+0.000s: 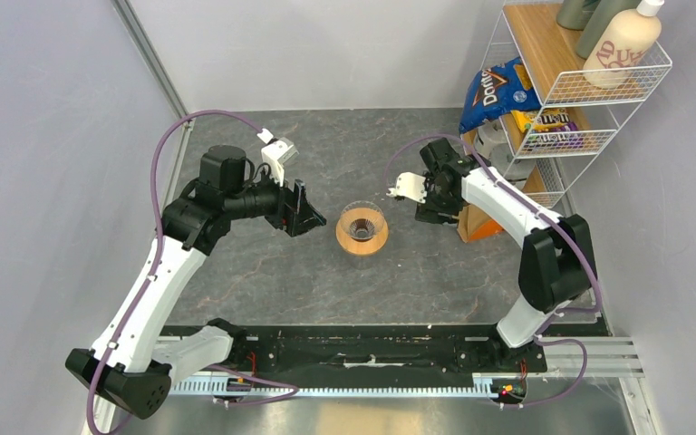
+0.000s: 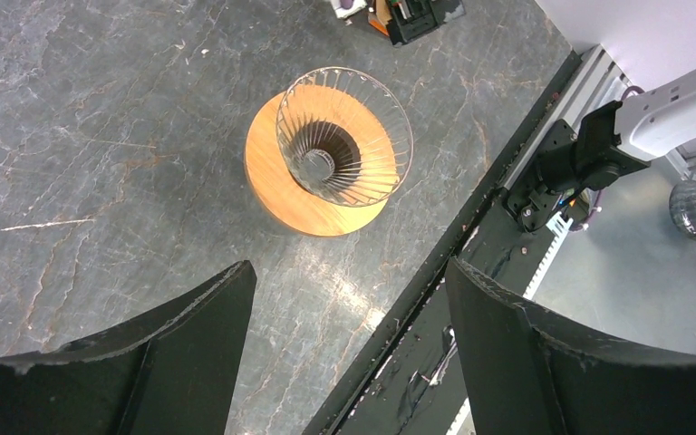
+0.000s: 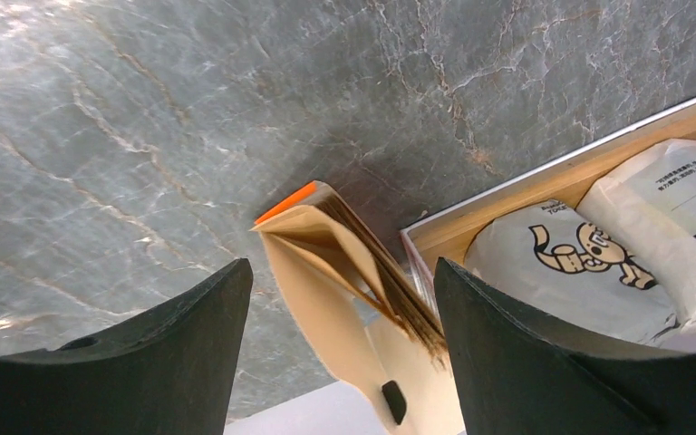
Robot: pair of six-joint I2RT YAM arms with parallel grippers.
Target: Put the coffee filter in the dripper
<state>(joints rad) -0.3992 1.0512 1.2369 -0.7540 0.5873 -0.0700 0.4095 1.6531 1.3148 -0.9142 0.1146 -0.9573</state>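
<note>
Nearest the right wrist camera, the right gripper (image 3: 337, 272) is seen with its jaws spread wide and nothing clamped between them; beneath the gap, the coffee filters (image 3: 390, 285) are stacked as thin tan sheets inside an opened beige pack (image 3: 326, 308) with an orange edge; whether either finger touches the pack cannot be told; just beside it, white bags (image 3: 589, 263) are held in a wooden tray (image 3: 507, 192). The left gripper (image 2: 349, 267) is likewise held wide apart and nothing is gripped; the dripper (image 2: 331, 149) is seen beyond its fingertips, set upright on the grey marbled table (image 2: 100, 136), its ribbed glass cone not yet lined with paper; from above, the dripper is placed between the two grippers, with the pack off to its right.
</note>
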